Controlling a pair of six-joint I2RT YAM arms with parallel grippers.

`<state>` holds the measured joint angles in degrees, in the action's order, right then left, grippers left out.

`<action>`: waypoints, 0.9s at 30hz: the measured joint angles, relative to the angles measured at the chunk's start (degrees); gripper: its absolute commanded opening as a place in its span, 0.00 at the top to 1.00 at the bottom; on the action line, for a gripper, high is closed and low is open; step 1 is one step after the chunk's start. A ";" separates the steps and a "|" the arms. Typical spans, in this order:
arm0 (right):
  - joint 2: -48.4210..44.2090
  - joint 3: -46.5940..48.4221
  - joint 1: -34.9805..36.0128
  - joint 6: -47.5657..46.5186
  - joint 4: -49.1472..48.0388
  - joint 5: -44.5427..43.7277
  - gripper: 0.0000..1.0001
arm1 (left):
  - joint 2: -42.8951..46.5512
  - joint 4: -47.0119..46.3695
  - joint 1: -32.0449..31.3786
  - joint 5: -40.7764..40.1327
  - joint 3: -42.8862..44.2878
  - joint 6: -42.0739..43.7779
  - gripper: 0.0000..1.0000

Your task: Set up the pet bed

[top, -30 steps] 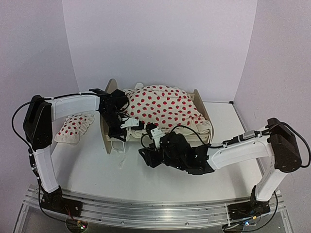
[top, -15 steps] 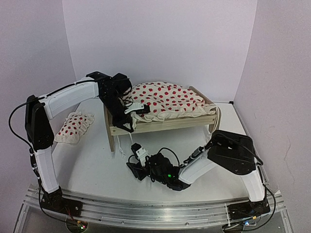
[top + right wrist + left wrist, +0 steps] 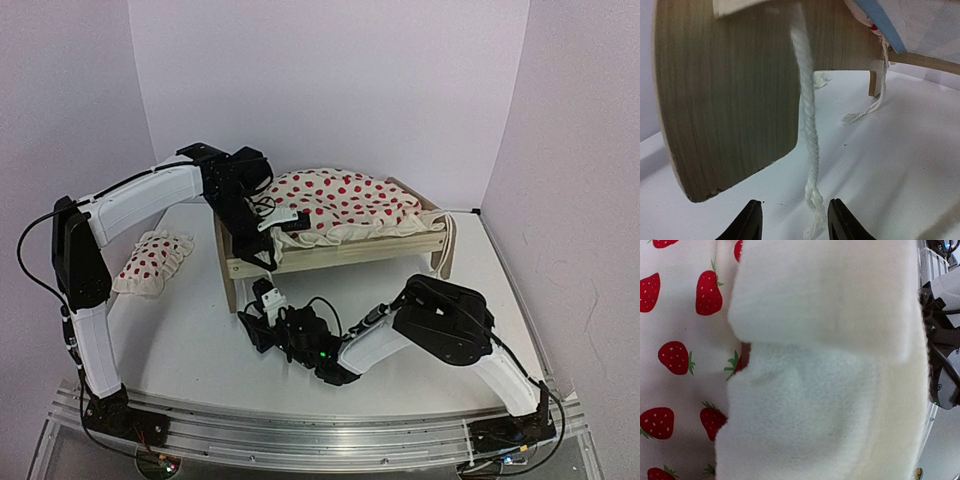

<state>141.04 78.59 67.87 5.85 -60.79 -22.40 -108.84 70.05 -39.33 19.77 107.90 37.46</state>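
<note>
Right gripper (image 3: 795, 220) hovers low, fingers spread, a white cord (image 3: 807, 125) dangling between them. Pet bed (image 3: 730, 100) stands just ahead.

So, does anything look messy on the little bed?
Yes. The blanket is spread over the bed but a little rumpled instead of lying flat, white cords dangle from its end down to the table, and the pillow lies on the table left of the bed, not on it.

Light-wood pet bed (image 3: 340, 254), white blanket (image 3: 340, 200) with red strawberries, matching pillow (image 3: 152, 262), white cord (image 3: 807, 125), blue mattress edge (image 3: 880, 25)
</note>
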 measured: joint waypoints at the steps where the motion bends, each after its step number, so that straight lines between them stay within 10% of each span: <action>1: 0.75 0.62 -0.05 -0.05 0.13 -0.35 0.59 | 0.00 0.00 0.00 0.00 0.00 0.00 1.00; 7: 4.34 4.59 -0.64 -0.89 2.26 -1.77 0.67 | 0.00 0.01 0.00 0.04 0.00 0.00 1.00; 12: 6.11 8.68 -1.32 -0.96 3.90 -2.46 1.00 | 0.00 0.01 0.00 0.08 0.00 -0.01 1.00; 27: -10.50 -17.53 3.58 -1.61 4.31 -0.35 1.00 | 1.22 -14.78 4.82 -3.50 -16.13 9.72 1.00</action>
<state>130.53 61.06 71.45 4.24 -56.48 -22.75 -107.61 55.27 -34.51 16.27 91.77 47.18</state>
